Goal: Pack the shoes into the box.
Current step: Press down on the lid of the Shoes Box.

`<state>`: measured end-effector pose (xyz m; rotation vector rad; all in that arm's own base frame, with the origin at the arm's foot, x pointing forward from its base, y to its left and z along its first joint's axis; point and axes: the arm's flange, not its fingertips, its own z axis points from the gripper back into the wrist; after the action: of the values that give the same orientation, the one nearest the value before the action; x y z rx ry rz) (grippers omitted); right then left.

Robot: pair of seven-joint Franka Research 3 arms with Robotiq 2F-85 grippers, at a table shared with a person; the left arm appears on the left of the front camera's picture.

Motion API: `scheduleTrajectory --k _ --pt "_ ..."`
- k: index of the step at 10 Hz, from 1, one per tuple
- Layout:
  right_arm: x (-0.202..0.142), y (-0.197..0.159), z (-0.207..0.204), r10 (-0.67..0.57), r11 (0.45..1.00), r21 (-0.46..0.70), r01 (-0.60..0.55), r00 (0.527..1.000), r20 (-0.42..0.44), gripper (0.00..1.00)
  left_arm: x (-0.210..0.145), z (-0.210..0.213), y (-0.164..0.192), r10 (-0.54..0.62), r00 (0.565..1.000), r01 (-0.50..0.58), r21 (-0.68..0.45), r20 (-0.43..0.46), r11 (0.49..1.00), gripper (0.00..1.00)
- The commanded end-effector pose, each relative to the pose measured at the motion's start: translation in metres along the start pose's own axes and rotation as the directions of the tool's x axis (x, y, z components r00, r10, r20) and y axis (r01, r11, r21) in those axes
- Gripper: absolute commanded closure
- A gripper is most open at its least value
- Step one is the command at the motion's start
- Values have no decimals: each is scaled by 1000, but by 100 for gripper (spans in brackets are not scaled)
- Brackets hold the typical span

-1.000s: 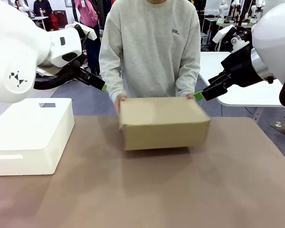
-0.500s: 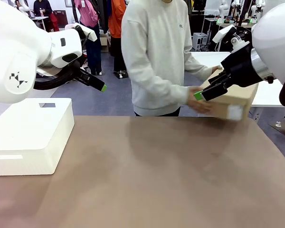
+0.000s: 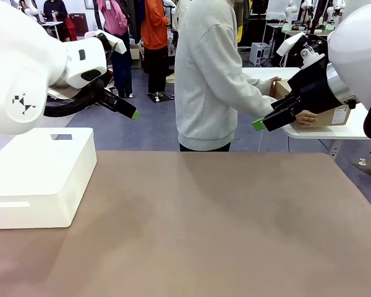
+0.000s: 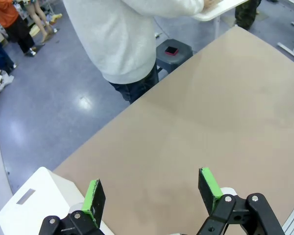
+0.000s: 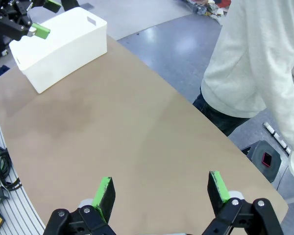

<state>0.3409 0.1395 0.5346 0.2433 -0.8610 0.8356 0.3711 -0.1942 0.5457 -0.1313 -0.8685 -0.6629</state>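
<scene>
Tan cardboard box [image 3: 324, 115] on far side table, person's hands apparently on it.

We look across a bare brown table [image 3: 198, 229] where a white plastic box [image 3: 40, 176] sits at its left end. A person in a light grey sweatshirt [image 3: 213, 80] stands at the far edge, turned toward a white side table [image 3: 358, 130]. Beside it stands a dark stool [image 4: 172, 50]. Beyond, bystanders in orange [image 3: 156, 25] and pink [image 3: 114, 17] tops stand on the blue floor [image 4: 49, 98].
</scene>
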Motion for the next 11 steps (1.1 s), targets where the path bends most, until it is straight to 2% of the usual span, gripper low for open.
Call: scheduleTrajectory --k 1,11 --pt "0 -1 1 8 1000 -3 -8 1000 -5 0 0 1 1 6 1000 -6 12 -6 1000 0" --pt "0 -1 1 8 1000 -3 -8 1000 -5 0 0 1 1 6 1000 -6 12 -6 1000 0"
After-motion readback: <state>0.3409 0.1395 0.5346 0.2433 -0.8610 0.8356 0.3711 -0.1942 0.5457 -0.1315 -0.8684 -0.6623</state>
